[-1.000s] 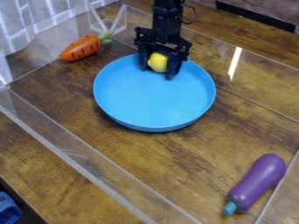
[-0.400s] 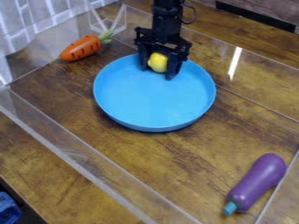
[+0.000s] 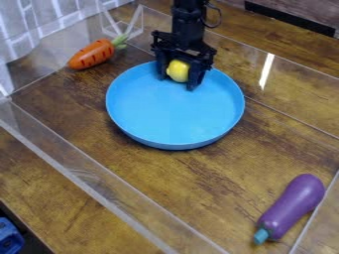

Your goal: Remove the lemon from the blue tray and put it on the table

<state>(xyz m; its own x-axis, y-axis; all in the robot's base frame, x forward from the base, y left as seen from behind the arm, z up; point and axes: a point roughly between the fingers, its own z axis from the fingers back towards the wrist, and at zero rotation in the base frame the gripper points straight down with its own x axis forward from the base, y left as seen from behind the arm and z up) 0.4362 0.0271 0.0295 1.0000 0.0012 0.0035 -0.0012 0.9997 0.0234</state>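
A small yellow lemon (image 3: 177, 69) sits at the far rim of the round blue tray (image 3: 172, 119), which rests on the dark wood-plank table (image 3: 79, 139). My black gripper (image 3: 180, 71) points straight down from above, and its two fingers are shut on the lemon, one on each side. The lemon's lower part is at the tray's floor level; whether it still touches the tray I cannot tell.
An orange carrot (image 3: 93, 54) lies on the table left of the tray. A purple eggplant (image 3: 290, 207) lies at the front right. Clear acrylic walls (image 3: 93, 164) edge the table along the front left and back.
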